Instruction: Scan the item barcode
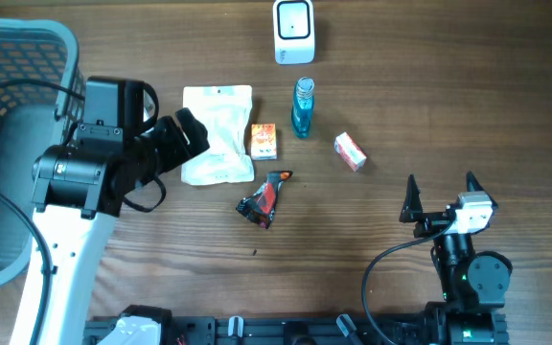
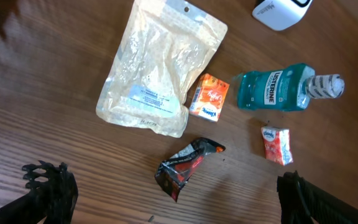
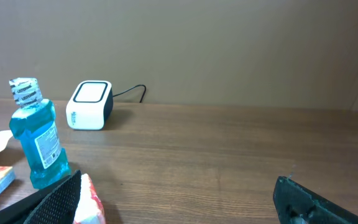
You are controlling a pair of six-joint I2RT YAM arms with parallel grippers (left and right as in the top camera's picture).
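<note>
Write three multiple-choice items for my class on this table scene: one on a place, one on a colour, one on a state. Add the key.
1. Where is the scanner?
A. in the basket
B. just beyond the bottle
C. under the pouch

2. What colour is the bottle's liquid?
A. red
B. yellow
C. blue

3. How do the left jaws stand?
A. open, holding nothing
B. shut on the pouch
C. shut on the bottle

Key:
1 B, the overhead view shows it just past the bottle.
2 C, the liquid shows blue in every view.
3 A, the left wrist view shows them wide apart, gripping nothing.
</note>
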